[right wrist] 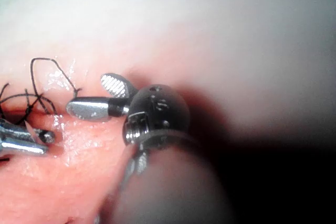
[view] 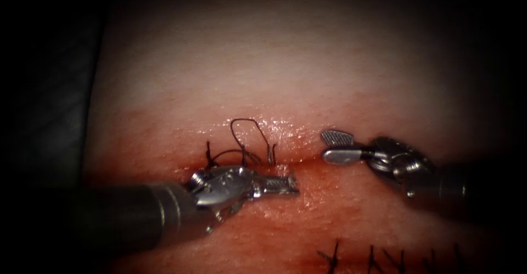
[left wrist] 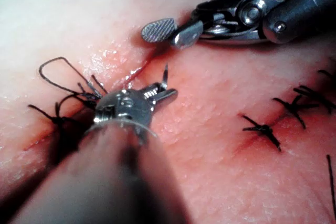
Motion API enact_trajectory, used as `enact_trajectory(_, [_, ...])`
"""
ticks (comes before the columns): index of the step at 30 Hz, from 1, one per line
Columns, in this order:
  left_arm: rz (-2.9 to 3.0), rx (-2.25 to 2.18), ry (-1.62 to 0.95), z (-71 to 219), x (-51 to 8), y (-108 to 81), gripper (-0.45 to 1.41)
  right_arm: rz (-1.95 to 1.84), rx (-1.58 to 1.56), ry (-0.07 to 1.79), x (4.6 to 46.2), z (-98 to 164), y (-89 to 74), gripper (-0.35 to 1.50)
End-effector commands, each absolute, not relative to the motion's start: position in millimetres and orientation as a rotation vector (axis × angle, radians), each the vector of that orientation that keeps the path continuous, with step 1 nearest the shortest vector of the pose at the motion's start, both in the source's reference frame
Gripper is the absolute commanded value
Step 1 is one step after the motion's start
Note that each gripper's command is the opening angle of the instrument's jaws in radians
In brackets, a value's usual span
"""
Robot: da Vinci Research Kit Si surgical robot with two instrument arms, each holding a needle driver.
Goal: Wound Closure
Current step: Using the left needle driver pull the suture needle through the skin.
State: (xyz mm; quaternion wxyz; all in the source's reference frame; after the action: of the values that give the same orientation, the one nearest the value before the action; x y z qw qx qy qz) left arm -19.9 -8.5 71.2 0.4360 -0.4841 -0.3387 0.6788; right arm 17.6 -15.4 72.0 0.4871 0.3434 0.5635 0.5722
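A looped dark thread (view: 245, 137) stands on the cut (view: 307, 163); left pincer (view: 282, 185) lies just before it; right pincer (view: 336, 146) lies right.

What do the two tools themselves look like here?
Both are alike: a dark, smooth, round shaft ending in a shiny silver metal wrist with small pins. The left tool has short ridged jaws; the right tool has rounded, paddle-like jaws, with a crosshatched inner face.

bare tissue (view: 307, 76) beyond thread loop (view: 248, 134)
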Motion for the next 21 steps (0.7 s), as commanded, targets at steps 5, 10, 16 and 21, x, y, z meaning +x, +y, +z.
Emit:
enact_trajectory(5, [1.432, -1.067, -1.141, 69.5, -20.4, -9.1, -0.45, 1.297, 0.809, 1.372, 19.5, 72.9, -17.1, 1.06])
enact_trajectory(10, [1.308, -0.978, -1.240, 67.6, -19.8, -8.5, -0.45, 1.064, 0.702, 1.380, 19.8, 72.4, -17.6, 1.13])
enact_trajectory(16, [1.150, -0.978, -1.380, 63.9, -18.6, -7.3, -0.45, 0.730, 0.473, 1.383, 20.0, 71.4, -18.8, 1.16])
enact_trajectory(21, [1.333, -1.339, -1.331, 60.5, -17.0, -6.8, -0.45, 0.510, 0.358, 1.320, 22.0, 71.0, -20.1, 1.41])
